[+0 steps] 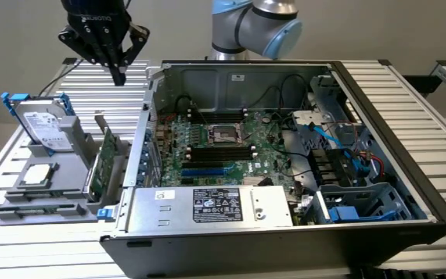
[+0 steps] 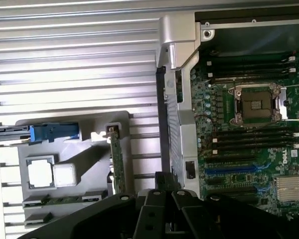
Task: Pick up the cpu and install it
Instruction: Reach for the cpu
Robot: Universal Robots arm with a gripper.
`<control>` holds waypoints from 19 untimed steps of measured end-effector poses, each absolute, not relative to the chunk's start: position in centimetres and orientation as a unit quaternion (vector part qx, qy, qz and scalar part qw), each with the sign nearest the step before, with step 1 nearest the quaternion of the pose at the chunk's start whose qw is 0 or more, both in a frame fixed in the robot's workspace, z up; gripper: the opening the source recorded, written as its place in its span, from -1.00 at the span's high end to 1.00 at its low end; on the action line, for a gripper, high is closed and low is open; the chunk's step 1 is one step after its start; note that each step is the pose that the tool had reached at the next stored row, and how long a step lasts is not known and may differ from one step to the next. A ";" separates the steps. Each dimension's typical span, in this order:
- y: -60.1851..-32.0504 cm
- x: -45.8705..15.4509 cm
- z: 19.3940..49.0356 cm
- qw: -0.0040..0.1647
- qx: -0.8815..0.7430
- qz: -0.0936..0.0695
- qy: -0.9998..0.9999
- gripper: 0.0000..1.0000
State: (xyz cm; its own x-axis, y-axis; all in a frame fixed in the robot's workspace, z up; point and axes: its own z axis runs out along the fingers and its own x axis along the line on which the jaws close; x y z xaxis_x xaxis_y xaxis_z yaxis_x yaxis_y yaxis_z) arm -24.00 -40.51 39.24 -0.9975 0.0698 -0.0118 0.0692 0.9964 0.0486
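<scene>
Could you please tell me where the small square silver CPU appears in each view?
Exterior view: the small flat silver square cpu lies on the grey plastic holder at the exterior view's left.
Wrist view: cpu on that holder, near the upright green circuit card.
Shared landmark: the empty square metal socket on the green motherboard.

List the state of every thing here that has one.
claw: shut, empty, in the air.
cpu: flat in the holder, not picked up.
socket: empty.
case: side open.
hard drive: upright in the holder.
card: on edge in the holder.
</scene>
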 end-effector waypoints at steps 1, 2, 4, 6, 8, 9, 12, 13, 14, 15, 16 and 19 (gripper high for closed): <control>-40.6 -24.4 39.2 0.007 0.035 0.024 0.999 0.79; -40.6 -24.9 39.2 0.007 0.035 0.024 0.999 0.79; -40.7 -25.8 39.1 0.007 0.035 0.024 0.999 0.79; -40.9 -27.1 39.1 0.007 0.035 0.024 0.999 0.79; -41.1 -28.0 39.0 0.007 0.035 0.024 0.999 0.79; -41.2 -28.5 39.0 0.007 0.035 0.024 0.999 0.79; -41.6 -29.8 38.9 0.006 0.035 0.024 0.999 0.79; -41.7 -30.3 38.9 0.006 0.035 0.024 0.999 0.79; -41.7 -30.7 38.9 0.006 0.035 0.024 0.999 0.79; -41.8 -31.2 38.8 0.006 0.035 0.024 0.999 0.79; -41.9 -31.6 38.8 0.006 0.035 0.024 0.999 0.79; -42.1 -33.0 38.7 0.006 0.035 0.024 0.999 0.79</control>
